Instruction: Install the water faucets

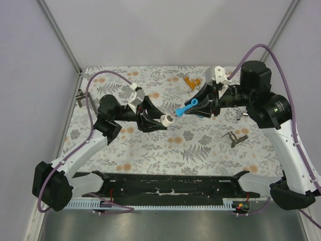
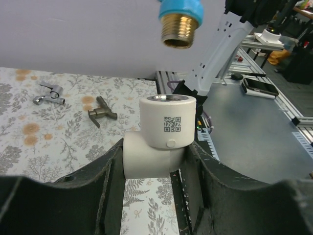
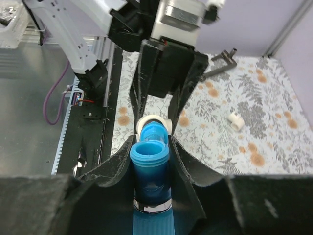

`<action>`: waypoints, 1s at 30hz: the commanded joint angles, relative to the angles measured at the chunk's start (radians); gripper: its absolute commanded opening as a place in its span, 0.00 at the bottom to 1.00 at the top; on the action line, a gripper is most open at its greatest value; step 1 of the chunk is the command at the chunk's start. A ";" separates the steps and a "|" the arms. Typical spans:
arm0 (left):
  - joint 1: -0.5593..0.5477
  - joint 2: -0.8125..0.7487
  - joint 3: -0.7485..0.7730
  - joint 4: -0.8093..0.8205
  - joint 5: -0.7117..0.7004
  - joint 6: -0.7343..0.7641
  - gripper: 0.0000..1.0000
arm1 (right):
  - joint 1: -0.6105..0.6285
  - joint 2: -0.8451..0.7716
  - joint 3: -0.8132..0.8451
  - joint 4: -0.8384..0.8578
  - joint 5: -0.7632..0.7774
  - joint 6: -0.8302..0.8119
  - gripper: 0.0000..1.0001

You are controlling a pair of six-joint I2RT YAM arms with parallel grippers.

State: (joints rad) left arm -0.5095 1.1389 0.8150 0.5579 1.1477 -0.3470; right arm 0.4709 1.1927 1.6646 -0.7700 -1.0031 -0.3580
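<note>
My right gripper (image 1: 199, 106) is shut on the bright blue faucet (image 1: 186, 109), which points left at the fitting; in the right wrist view the blue faucet (image 3: 149, 169) fills the jaws. My left gripper (image 1: 158, 120) is shut on a white elbow fitting (image 1: 167, 120), shown in the left wrist view (image 2: 159, 139) with its open end up. The faucet's brass threaded end (image 2: 178, 31) hangs a short way above that opening, apart from it. The orange faucet (image 1: 191, 81) lies on the table at the back.
A dark metal piece (image 1: 235, 137) lies at right, a chrome one (image 1: 239, 114) near the right arm, another dark one (image 1: 81, 96) at the left edge. A small white fitting (image 3: 236, 120) lies on the floral mat. A black rail (image 1: 170, 183) runs along the near edge.
</note>
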 commanded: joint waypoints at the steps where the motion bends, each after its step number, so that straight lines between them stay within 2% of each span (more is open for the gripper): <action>1: 0.011 0.030 0.091 0.042 0.115 -0.096 0.02 | -0.002 0.025 0.095 -0.096 -0.127 -0.125 0.00; 11: 0.009 0.067 0.156 -0.016 0.170 -0.115 0.02 | 0.000 0.073 0.119 -0.118 -0.152 -0.182 0.00; 18: 0.008 0.070 0.182 -0.125 0.175 -0.041 0.02 | 0.008 0.105 0.142 -0.114 -0.192 -0.182 0.00; 30: 0.009 0.090 0.211 -0.135 0.198 -0.037 0.02 | 0.035 0.116 0.136 -0.115 -0.186 -0.177 0.00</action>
State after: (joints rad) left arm -0.5049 1.2240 0.9794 0.4206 1.3163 -0.4095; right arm 0.4957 1.3075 1.7607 -0.9005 -1.1580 -0.5285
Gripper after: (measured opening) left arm 0.520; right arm 0.348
